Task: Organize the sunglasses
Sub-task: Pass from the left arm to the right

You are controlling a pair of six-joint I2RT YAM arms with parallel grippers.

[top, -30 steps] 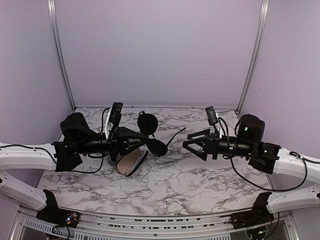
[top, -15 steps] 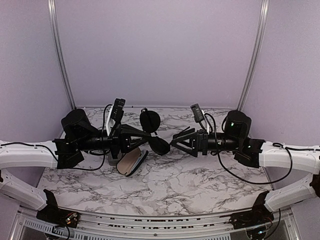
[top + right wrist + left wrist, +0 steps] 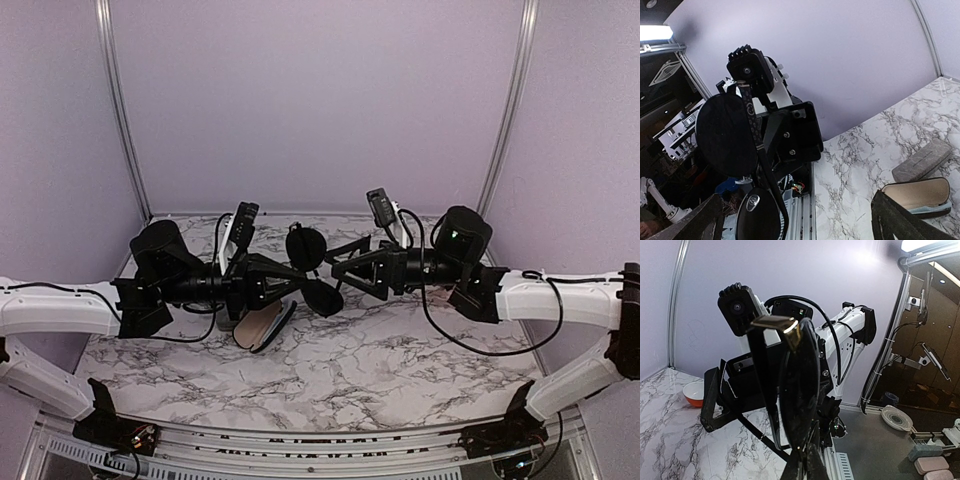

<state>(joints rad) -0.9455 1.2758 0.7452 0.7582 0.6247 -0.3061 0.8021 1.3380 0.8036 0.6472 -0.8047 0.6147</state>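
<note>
One pair of black sunglasses (image 3: pixel 308 270) with dark round lenses hangs above the table, held up in the air. My left gripper (image 3: pixel 287 280) is shut on the sunglasses, which stand edge-on in the left wrist view (image 3: pixel 799 385) above the pinched fingertips (image 3: pixel 802 467). My right gripper (image 3: pixel 340 270) is wide open, its fingertips right beside the lenses and facing them. In the right wrist view both lenses (image 3: pixel 725 135) show ahead, between the spread fingers (image 3: pixel 695 222). I cannot tell if they touch.
An open black case (image 3: pixel 262 325) with cream lining lies on the marble table (image 3: pixel 400 360) under the left gripper. A grey rectangular case (image 3: pixel 922 160) lies beside it. An orange-and-white bowl (image 3: pixel 692 392) sits on the table behind the right arm.
The right arm has swung left toward the sunglasses, its jaws opening fully. The left arm has shifted slightly right, still holding the pair.
</note>
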